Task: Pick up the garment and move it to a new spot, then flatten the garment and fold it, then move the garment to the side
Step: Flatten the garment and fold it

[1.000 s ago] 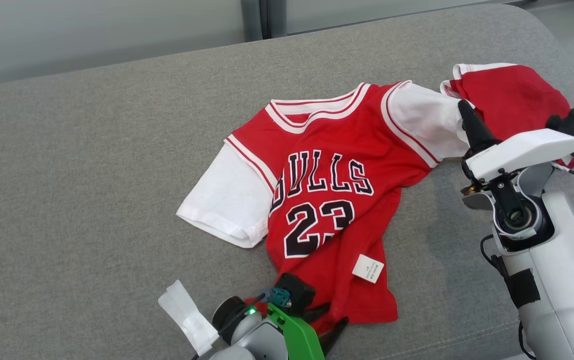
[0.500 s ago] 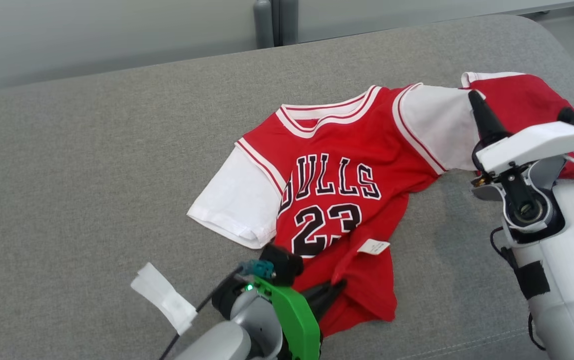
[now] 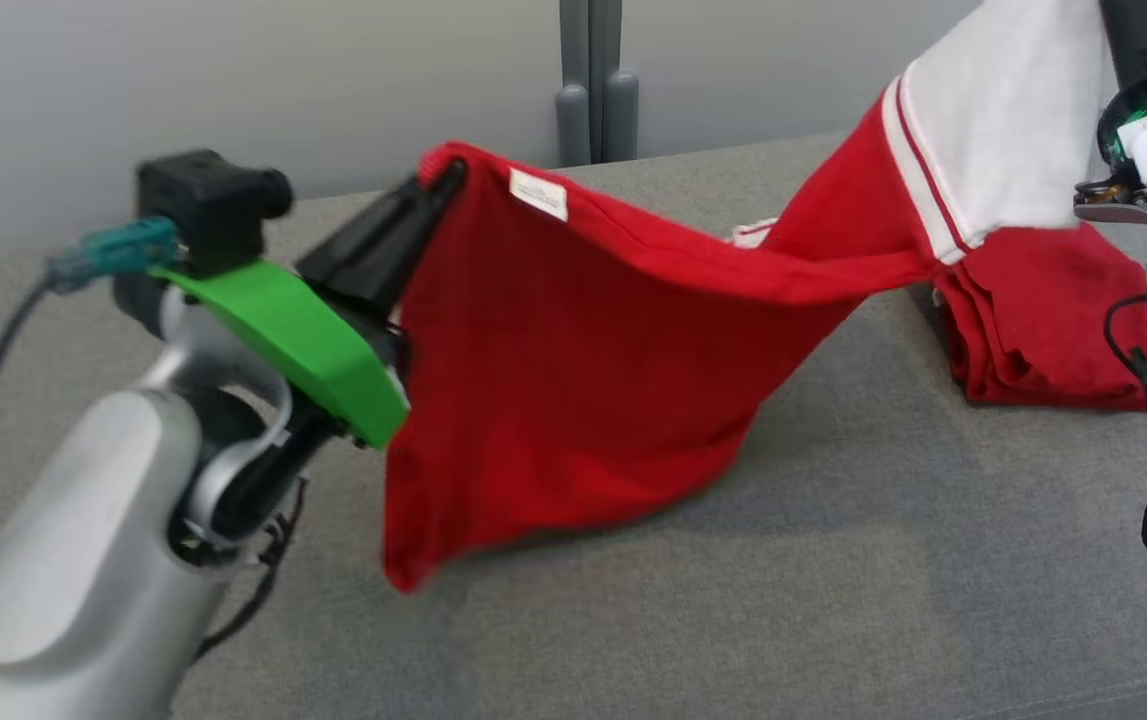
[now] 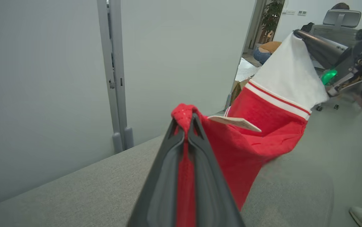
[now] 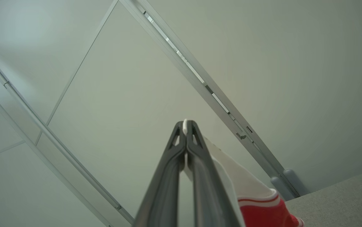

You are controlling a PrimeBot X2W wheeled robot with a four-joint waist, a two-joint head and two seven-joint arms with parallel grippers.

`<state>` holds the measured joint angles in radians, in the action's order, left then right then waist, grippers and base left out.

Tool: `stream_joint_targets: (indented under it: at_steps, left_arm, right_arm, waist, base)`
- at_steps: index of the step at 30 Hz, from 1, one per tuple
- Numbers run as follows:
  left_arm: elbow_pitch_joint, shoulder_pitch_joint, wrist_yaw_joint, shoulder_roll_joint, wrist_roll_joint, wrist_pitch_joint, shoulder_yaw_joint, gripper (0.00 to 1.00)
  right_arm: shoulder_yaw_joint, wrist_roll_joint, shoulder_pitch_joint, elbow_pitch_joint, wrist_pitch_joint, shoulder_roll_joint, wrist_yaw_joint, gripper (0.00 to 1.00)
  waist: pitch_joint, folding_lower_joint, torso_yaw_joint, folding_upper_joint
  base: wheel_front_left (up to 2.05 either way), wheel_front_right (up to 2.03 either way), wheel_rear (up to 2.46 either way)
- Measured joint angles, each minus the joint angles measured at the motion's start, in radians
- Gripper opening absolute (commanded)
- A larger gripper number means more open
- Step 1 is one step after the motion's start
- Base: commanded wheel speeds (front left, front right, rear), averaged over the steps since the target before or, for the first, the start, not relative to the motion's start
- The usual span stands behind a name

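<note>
The garment (image 3: 583, 370) is a red basketball jersey with white sleeves, stretched in the air above the grey cushion between my two grippers. My left gripper (image 3: 443, 178) is shut on its red hem near the white label (image 3: 537, 193); in the left wrist view the red cloth (image 4: 185, 116) bunches over the fingertips. My right gripper (image 5: 185, 124) is shut on the white sleeve (image 3: 1003, 130) at the upper right, with its tips cut off by the head view's top edge. A separate red garment lies folded on the cushion at the right.
The grey cushion (image 3: 733, 600) spreads under and in front of the hanging cloth. A pale partition wall with a grey post (image 3: 593, 90) stands behind it. The left wrist view shows an office chair (image 4: 338, 19) and clutter through a doorway beyond the cushion's end.
My left gripper closed on the hem and rose up and to the left, lifting the jersey off the cushion. The right gripper also rose with the sleeve. The head camera tilted up.
</note>
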<state>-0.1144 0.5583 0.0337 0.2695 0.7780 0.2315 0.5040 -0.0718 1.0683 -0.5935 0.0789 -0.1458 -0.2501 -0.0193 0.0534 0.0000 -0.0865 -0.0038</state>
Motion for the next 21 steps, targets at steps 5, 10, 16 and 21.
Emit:
stream_joint_targets:
  at_steps: [5, 10, 16, 21]
  left_arm:
    - [-0.081, 0.026, -0.030, 0.078, 0.035, 0.047, -0.106, 0.00]
    - [-0.198, 0.020, -0.049, 0.097, 0.137, 0.107, -0.152, 0.00]
    - [-0.389, -0.007, -0.072, 0.117, 0.240, 0.181, -0.185, 0.00]
    - [-0.500, -0.028, -0.108, 0.137, 0.294, 0.236, -0.216, 0.00]
  right_arm:
    - [0.032, 0.065, 0.004, -0.069, -0.054, -0.001, -0.031, 0.00]
    - [0.069, 0.169, 0.045, -0.212, -0.114, 0.003, -0.045, 0.00]
    - [0.149, 0.281, 0.095, -0.481, -0.165, -0.004, -0.066, 0.00]
    - [0.204, 0.289, 0.116, -0.659, -0.190, -0.042, -0.093, 0.00]
  waist:
    - [-0.049, 0.0000, 0.005, 0.0000]
    - [-0.088, 0.0000, -0.002, 0.0000]
    - [-0.111, 0.0000, -0.021, 0.0000]
    - [-0.117, 0.0000, -0.030, 0.0000]
  base:
    - [0.00, 0.00, 0.00]
    - [0.00, 0.00, 0.00]
    - [0.00, 0.00, 0.00]
    - [0.00, 0.00, 0.00]
